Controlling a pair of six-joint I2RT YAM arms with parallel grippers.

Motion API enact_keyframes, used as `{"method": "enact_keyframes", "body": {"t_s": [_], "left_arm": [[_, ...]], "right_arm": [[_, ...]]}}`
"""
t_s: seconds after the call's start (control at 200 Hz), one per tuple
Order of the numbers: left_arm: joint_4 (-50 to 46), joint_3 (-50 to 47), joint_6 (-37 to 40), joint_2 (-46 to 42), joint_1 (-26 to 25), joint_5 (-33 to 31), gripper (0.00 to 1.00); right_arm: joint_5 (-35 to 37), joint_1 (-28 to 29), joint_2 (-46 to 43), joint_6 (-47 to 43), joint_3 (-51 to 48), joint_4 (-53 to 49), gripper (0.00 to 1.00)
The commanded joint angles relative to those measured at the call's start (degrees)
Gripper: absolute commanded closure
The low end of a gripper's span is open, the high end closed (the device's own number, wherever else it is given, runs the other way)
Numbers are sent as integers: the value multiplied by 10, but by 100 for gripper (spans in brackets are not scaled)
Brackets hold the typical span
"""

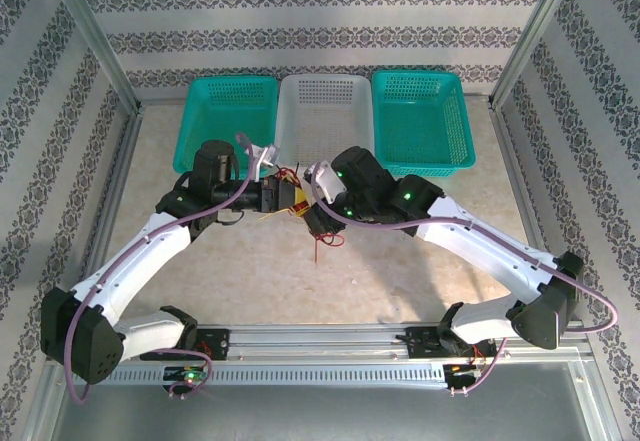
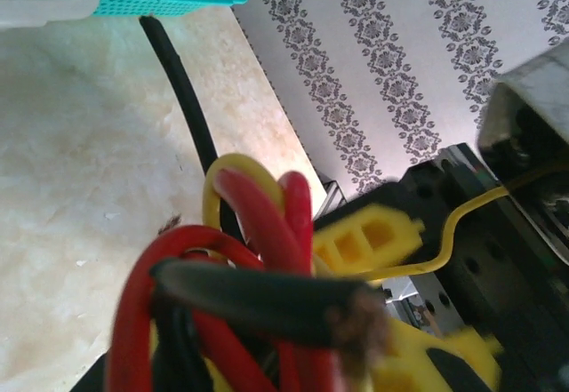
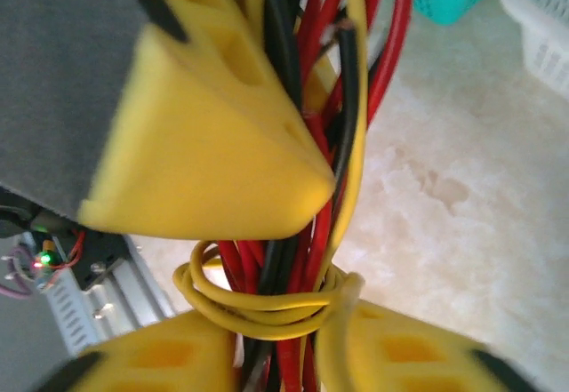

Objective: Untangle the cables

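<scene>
Yellow-looped cables sit knotted between left pincer and right pincer, both grips indeterminate; separation requires drawing strands apart.

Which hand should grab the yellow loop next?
Probably the right hand: its fingers sit either side of the yellow loop wound round the cables. The left hand sits against the bundle farther along.

Patterned walls (floral stripes) enclose a beige tabletop.
</scene>
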Motion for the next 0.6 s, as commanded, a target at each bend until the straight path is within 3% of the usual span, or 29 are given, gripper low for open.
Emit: {"method": "enact_keyframes", "body": {"t_s": [0.0,0.12,0.215,0.255,0.335,0.395,0.6], "left_arm": [[79,-23,-60,-4,16,-35,100],[157,-57,-137,-6,59,-63,100],[219,-83,-162,-16,73,-69,100],[229,-84,-163,-15,73,-62,100],[249,-83,-170,-11,73,-50,100],[247,-79,-167,-11,72,-46,100],[254,-63,-170,-6,72,-20,100]], "right_arm": [[102,2,-56,3,8,25,34],[279,12,-157,8,-60,56,7],[329,-1,-239,23,-116,88,5],[291,-20,-266,44,-127,95,4],[138,-97,-273,101,-111,82,6],[38,-133,-244,123,-85,73,16],[-20,-120,-133,165,-7,101,25]]}}
